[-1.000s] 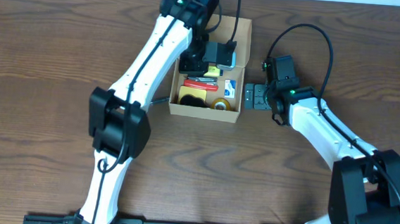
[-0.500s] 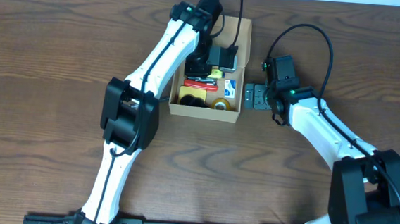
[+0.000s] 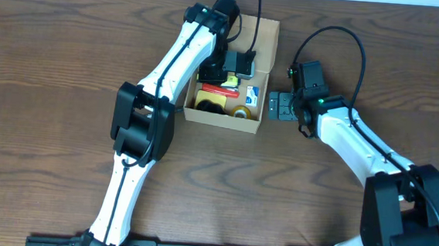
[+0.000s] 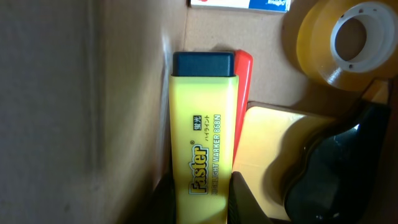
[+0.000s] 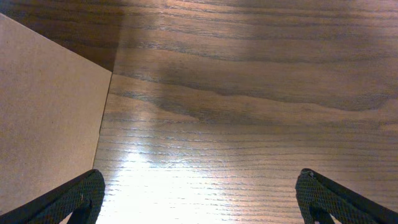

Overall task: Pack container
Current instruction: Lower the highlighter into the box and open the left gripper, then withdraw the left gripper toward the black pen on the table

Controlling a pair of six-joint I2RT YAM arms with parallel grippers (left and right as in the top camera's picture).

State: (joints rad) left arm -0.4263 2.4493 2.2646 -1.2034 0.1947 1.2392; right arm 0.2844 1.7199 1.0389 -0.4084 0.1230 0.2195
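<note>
The tan cardboard container (image 3: 261,64) sits at the table's upper middle with its flap lid open at the back. My left gripper (image 3: 224,75) reaches down inside it and is shut on a yellow highlighter marker (image 4: 203,137) with a dark blue cap, held along the box's back wall. A red marker (image 4: 242,93), a yellow tape roll (image 4: 348,40), a tape dispenser (image 4: 336,168) and a white-blue packet (image 4: 242,4) lie in the box. My right gripper (image 3: 276,106) is open and empty just right of the box, whose wall shows in the right wrist view (image 5: 43,112).
The dark wooden table (image 3: 49,126) surrounds the box. Black cables run from both arms near the box's back. My right gripper's fingers (image 5: 199,199) hang over bare wood.
The box has shifted and tilted slightly with the left gripper inside it. The right arm has not moved.
</note>
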